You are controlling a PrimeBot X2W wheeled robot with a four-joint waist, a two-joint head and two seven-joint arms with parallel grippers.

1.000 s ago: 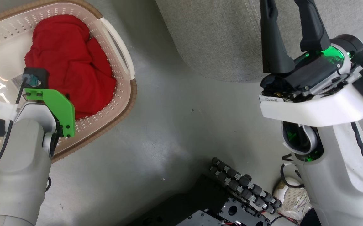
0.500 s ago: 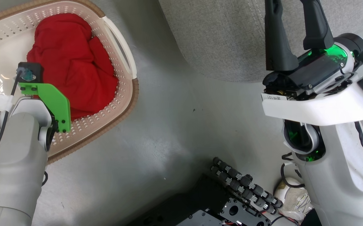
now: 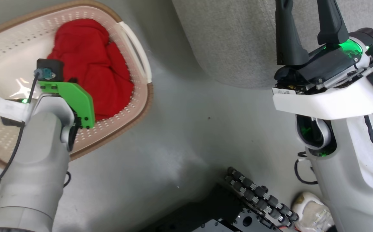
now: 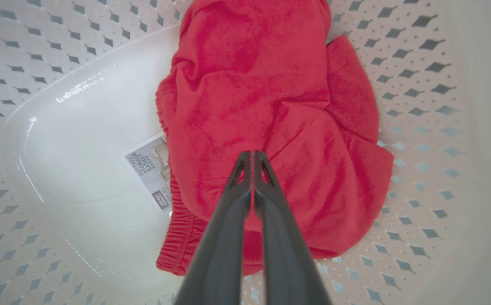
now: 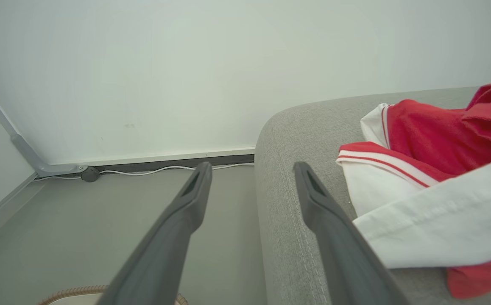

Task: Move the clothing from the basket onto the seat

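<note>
One red garment (image 3: 93,64) lies bunched in the cream basket (image 3: 148,96), against its right wall. My left wrist hangs over the basket. In the left wrist view my left gripper (image 4: 252,153) is shut with nothing between its fingers, its tips just over the middle of that garment (image 4: 262,97); whether they touch is unclear. The paper label (image 4: 150,173) shows on the basket (image 4: 419,127) floor, partly under the cloth. My right gripper (image 3: 304,6) stands open over the grey seat (image 3: 238,38). The other red garment (image 5: 432,140), with white trim, rests on the seat (image 5: 288,178) right of my right gripper (image 5: 252,167).
Grey floor (image 3: 186,135) lies between basket and seat. The robot's black base with a wheel with black rollers sits at the bottom, a white shoe (image 3: 312,212) beside it. A wall, a baseboard and a cable (image 5: 143,171) run behind the seat.
The head camera has shifted, so basket and seat sit further right in the picture. My left wrist stays over the basket and the right gripper stays open.
</note>
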